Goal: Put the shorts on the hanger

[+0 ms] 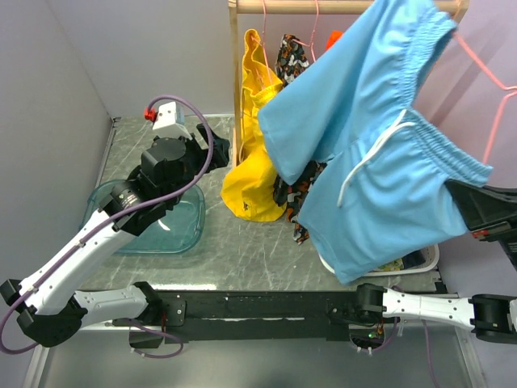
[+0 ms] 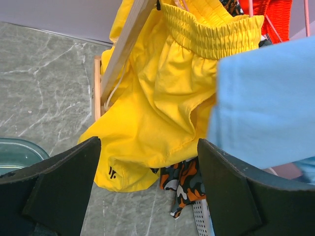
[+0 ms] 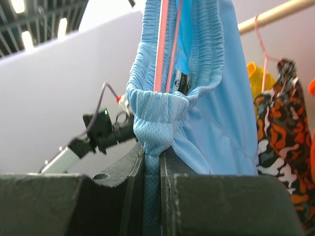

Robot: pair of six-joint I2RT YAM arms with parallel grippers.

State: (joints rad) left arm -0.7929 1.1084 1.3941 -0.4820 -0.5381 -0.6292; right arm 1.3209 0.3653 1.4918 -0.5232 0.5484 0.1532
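Fingers of the right gripper (image 3: 152, 162) are clenched on a bunched fold of the shorts (image 1: 380, 162) at the waistband. Two strands of the pink hanger (image 3: 161, 44) run up inside that band. The shorts hang in the air over the right side of the table (image 1: 242, 250), close to the wooden rail (image 1: 323, 6). The left gripper (image 2: 147, 169) is released and empty, near the yellow shorts (image 2: 162, 108) that hang from the rail. The pinch is small, so a tilt could let the cloth slide off the wire. A loose leg could also snag the hung clothes. I count one blue pair, one hanger in it and two grippers. The rail seems to carry three more pink hooks, though cloth hides much of them.
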